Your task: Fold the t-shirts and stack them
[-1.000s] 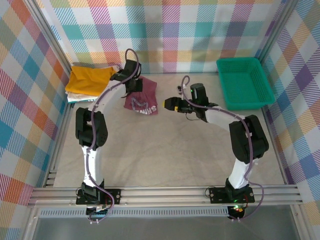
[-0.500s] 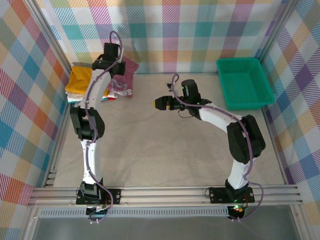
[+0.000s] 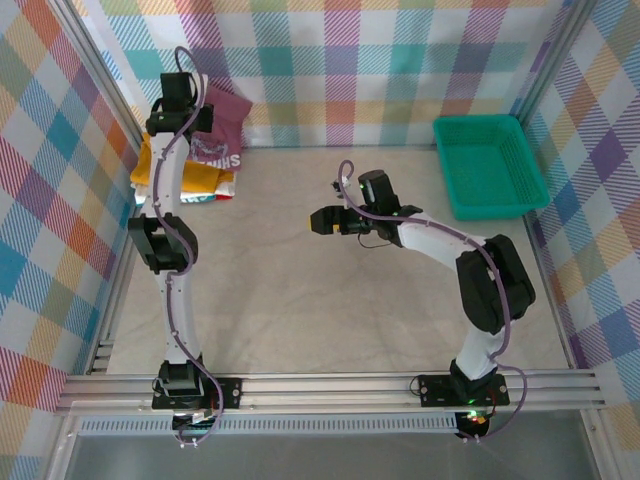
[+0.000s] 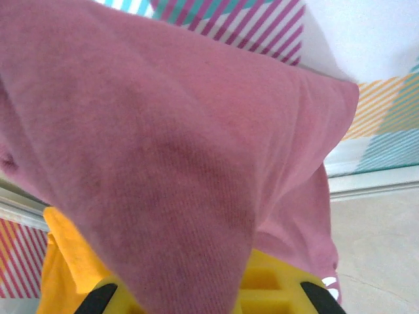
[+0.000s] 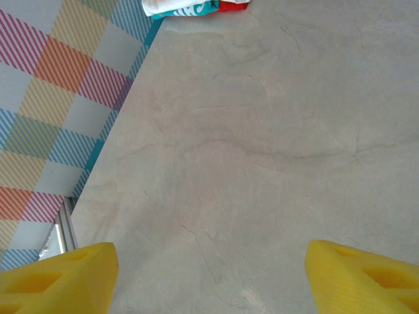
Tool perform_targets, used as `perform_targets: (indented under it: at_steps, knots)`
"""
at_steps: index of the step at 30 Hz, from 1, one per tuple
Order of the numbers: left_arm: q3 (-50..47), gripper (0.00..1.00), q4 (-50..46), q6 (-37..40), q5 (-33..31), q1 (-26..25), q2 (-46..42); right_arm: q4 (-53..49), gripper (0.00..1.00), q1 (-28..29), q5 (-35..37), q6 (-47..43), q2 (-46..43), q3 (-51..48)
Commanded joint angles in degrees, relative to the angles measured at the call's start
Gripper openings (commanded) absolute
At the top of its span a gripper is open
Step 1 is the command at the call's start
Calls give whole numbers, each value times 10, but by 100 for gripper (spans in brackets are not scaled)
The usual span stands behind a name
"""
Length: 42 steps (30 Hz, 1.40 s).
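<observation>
Left gripper (image 4: 208,297) pinches the maroon t-shirt (image 4: 183,144), its fingertips buried.

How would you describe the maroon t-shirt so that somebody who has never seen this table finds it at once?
Look at the far left corner of the table, where folded shirts lie stacked by the plaid wall. Over that stack the left gripper holds a maroon t-shirt. It alone is dark red with white lettering; the top folded shirt is mustard yellow.
</observation>
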Motion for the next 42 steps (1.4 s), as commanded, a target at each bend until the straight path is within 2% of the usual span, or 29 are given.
perform_targets:
  at_steps: [1,3,14,16,17,18,19,21,22,23,24,27,29,34,36,39,42]
  knots:
    - [29,0,25,23,4,22,23,-32,76,8,30,-28,-31,-3]
    - [28,0,34,15,20,39,31,-45,76,8,34,-27,-32,1]
    - [36,0,82,11,24,114,82,-72,76,9,58,-27,-39,14]
    - [36,20,102,17,16,122,88,-66,76,9,54,-22,-36,16]
    - [36,25,110,21,8,124,90,-64,76,9,51,-20,-34,18]
    - [36,44,120,24,-7,126,91,-64,76,9,50,-18,-32,21]
    - [38,71,126,26,-21,127,89,-64,76,10,48,-18,-29,24]
    - [42,76,116,29,-26,127,75,-71,76,11,50,-24,-26,33]
    - [42,82,110,20,-26,127,61,-77,76,12,58,-29,-25,39]
    - [43,94,104,2,-29,127,46,-81,76,12,68,-32,-26,43]
    - [42,100,97,-22,-36,127,27,-82,77,12,79,-40,-29,45]
    - [22,100,65,-95,-32,127,-48,-79,78,11,131,-63,-45,50]
    - [-58,100,77,-136,0,125,-126,-78,80,10,184,-76,-59,50]
    - [-538,100,362,-203,64,81,-430,-19,97,3,356,-126,-127,5]
    - [-684,100,437,-223,70,54,-535,21,100,-8,414,-145,-163,-31]
    - [-869,100,503,-243,31,4,-673,69,100,-31,504,-156,-224,-93]
    - [-1027,100,556,-266,-36,-39,-767,98,100,-54,568,-179,-292,-163]
